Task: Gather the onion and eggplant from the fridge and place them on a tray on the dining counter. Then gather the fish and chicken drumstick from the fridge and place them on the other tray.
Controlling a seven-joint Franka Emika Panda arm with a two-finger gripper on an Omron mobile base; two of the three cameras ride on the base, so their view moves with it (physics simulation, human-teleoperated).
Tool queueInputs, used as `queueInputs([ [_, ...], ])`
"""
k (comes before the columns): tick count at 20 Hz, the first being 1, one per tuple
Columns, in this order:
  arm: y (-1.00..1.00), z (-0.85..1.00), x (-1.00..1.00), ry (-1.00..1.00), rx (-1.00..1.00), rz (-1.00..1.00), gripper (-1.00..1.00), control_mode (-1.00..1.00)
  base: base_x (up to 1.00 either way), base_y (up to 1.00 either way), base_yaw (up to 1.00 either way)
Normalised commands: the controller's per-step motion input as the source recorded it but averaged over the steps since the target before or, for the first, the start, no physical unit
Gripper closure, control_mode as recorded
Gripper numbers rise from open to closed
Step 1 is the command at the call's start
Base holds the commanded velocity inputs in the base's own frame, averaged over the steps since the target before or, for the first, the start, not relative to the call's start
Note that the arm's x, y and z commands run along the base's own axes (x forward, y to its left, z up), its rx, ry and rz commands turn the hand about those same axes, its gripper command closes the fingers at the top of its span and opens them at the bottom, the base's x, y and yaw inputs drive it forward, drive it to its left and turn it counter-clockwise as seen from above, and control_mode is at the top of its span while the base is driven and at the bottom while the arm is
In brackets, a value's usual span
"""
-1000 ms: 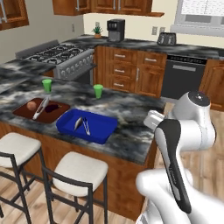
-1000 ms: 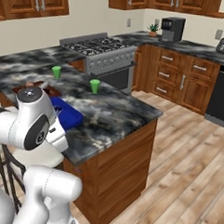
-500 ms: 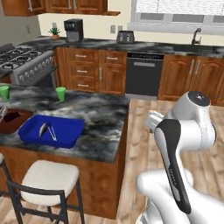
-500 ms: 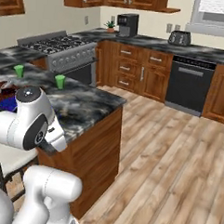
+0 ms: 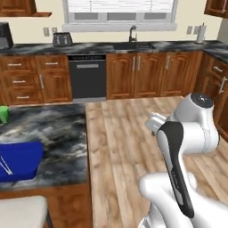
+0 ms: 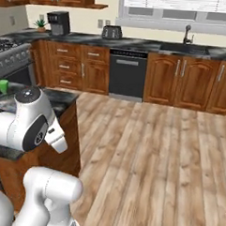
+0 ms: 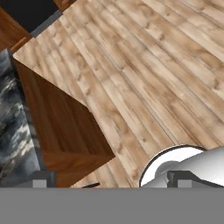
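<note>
base swung right, counter now left | blue tray (image 5: 20,162): utensil inside | pincer (image 7: 109,183) apart

This is a kitchen in a home. There are brown wood cupboards (image 6: 194,84), a black dishwasher (image 5: 87,76), a sink tap (image 5: 132,34) under a window (image 5: 119,11), a toaster (image 6: 109,32), a coffee maker (image 6: 58,23), a stove (image 6: 10,55) and a wood floor (image 6: 155,154).
</note>
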Motion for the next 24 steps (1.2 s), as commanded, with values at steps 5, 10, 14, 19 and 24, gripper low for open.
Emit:
queueInputs([
  [5, 0.0, 0.0, 0.0, 0.0, 0.0, 0.0, -1.0, 1.0, 0.0, -0.03, -0.54],
  [10, 0.0, 0.0, 0.0, 0.0, 0.0, 0.0, -1.0, 1.0, 0.0, -0.01, -0.49],
  [14, 0.0, 0.0, 0.0, 0.0, 0.0, 0.0, -1.0, 1.0, 0.05, -0.09, -0.48],
  [19, 0.0, 0.0, 0.0, 0.0, 0.0, 0.0, -1.0, 1.0, 0.21, -0.09, -0.46],
  [24, 0.0, 0.0, 0.0, 0.0, 0.0, 0.0, -1.0, 1.0, 0.44, 0.0, -0.35],
])
